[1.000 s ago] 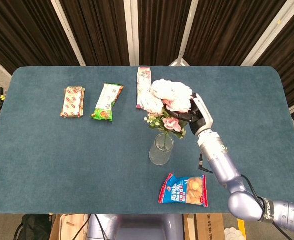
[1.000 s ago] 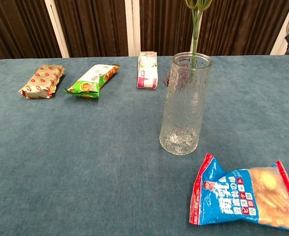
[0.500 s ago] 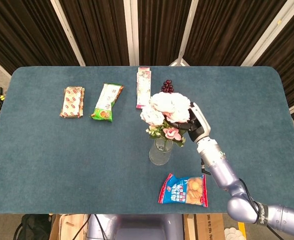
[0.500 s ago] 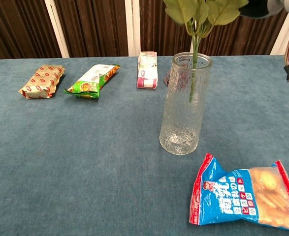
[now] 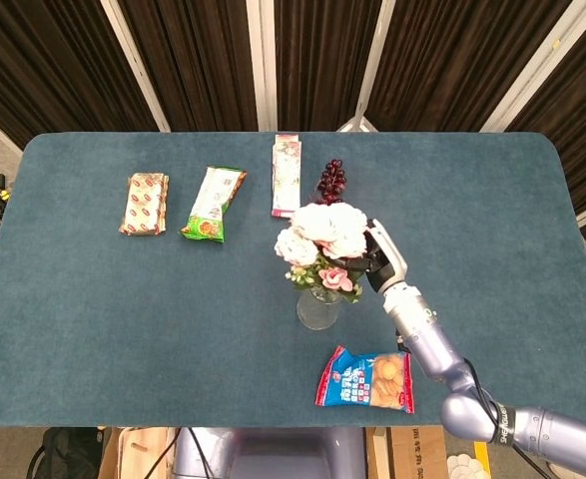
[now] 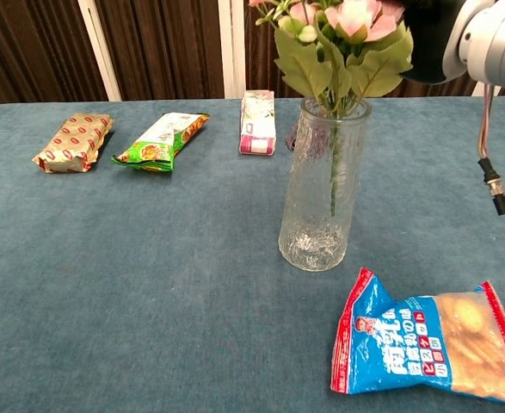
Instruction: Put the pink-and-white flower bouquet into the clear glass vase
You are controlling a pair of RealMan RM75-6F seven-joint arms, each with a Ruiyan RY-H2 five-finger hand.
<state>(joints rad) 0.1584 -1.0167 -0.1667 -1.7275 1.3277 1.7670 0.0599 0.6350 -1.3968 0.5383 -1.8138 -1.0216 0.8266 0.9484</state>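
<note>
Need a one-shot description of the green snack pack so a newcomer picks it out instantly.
On the teal table, look at the far row of three packets left of the glass vase. The green snack pack is the middle one, between the tan-and-red packet and the pink-and-white box; it alone is bright green.

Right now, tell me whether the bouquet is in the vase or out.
In. The bouquet stems run down inside the upright vase, leaves at its rim; the right hand holds it.
</note>
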